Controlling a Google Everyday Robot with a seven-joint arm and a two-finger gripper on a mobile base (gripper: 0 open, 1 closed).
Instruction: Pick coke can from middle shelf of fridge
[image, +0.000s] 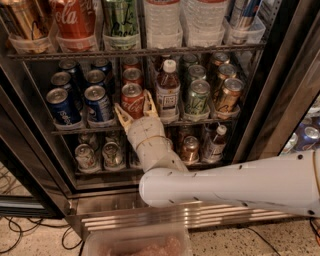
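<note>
The coke can (132, 100) is red with a silver top. It stands at the front of the middle shelf (65, 131) of the fridge (260, 100), with more red cans behind it. My gripper (135, 111) is open at the shelf's front edge, its two tan fingers (123, 116) standing either side of the can's lower half. The white arm (230, 185) comes in from the lower right.
Blue Pepsi cans (97, 102) stand left of the coke can, a brown bottle (167, 92) right of it, then green and gold cans (197, 97). Large bottles and a big red Coca-Cola container (75, 20) fill the top shelf. Cans sit below. A clear bin (135, 245) lies on the floor.
</note>
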